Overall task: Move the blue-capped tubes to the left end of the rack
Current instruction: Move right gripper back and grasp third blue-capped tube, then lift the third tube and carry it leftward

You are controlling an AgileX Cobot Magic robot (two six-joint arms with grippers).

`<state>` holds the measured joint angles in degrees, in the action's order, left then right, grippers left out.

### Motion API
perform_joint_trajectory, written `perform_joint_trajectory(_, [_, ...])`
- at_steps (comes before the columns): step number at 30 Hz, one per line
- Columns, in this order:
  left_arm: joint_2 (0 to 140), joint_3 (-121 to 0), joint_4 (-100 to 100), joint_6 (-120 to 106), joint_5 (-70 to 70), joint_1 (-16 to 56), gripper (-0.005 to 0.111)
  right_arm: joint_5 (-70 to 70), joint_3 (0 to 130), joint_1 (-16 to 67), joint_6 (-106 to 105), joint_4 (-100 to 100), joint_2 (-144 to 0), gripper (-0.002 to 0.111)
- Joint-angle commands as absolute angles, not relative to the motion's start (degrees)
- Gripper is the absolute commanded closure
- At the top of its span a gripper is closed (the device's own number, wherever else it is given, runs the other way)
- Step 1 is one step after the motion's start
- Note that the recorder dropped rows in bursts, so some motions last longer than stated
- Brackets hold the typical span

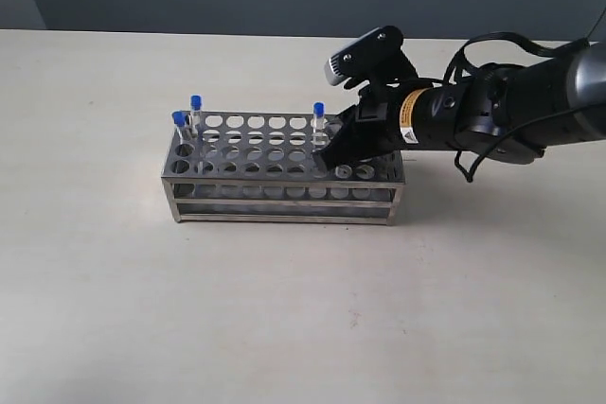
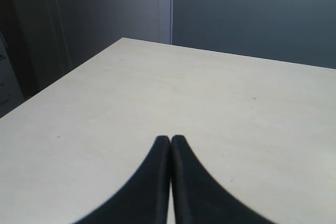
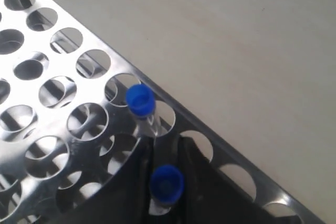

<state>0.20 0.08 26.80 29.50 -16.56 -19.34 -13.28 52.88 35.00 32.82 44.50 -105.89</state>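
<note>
My right gripper (image 3: 165, 149) is pinched narrow on a blue-capped tube (image 3: 167, 182) right of the rack's middle. My black fingers (image 3: 202, 182) hide its clear body, so I cannot tell whether its foot sits in a hole. Just beyond, a second tube (image 3: 140, 100), slim under its round cap, stands in the edge row. The rack (image 1: 284, 191) is shiny perforated steel. A third tube (image 1: 179, 120) and a fourth tube (image 1: 196, 103) stand at its left end. My left gripper (image 2: 170, 148) is pressed closed above the pale matte tabletop (image 2: 157, 87).

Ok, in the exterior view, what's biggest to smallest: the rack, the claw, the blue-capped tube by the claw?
1. The rack, easily the biggest.
2. The right claw.
3. The blue-capped tube, clearly the smallest.
</note>
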Motion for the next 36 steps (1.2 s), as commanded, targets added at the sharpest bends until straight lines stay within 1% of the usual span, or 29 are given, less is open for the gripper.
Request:
perform_joint_trajectory(1, [0.0,0.0,26.8,29.6,-16.7,-19.4,0.106,-11.8,52.9,34.6,32.5,44.4,-101.9,0.108])
perform_joint_trajectory(9, [0.0,0.0,26.8,29.6,-16.7,-19.4,0.106,-13.6,52.9,34.8,32.5,45.4,-93.2,0.108])
perform_joint_trajectory(12, [0.0,0.0,26.8,29.6,-16.7,-19.4,0.106,-23.5,53.2,35.2,32.6,46.0,-91.4,0.108])
perform_joint_trajectory(13, [0.0,0.0,26.8,29.6,-16.7,-19.4,0.106,-24.1,53.5,35.6,33.0,46.0,-91.5,0.108])
perform_joint_trajectory(19, [0.0,0.0,26.8,29.6,-16.7,-19.4,0.106,-24.9,58.8,45.5,33.1,46.0,-98.3,0.108])
perform_joint_trajectory(22, [0.0,0.0,26.8,29.6,-16.7,-19.4,0.106,-25.3,62.2,48.5,33.1,46.0,-102.4,0.108])
perform_joint_trajectory(28, [0.0,0.0,27.0,29.6,-16.6,-19.4,0.106,-25.4,67.5,50.0,33.1,46.0,-108.0,0.108])
perform_joint_trajectory(36, [0.0,0.0,27.0,29.6,-16.6,-19.4,0.106,-24.3,67.8,50.9,33.1,47.6,-110.0,0.108])
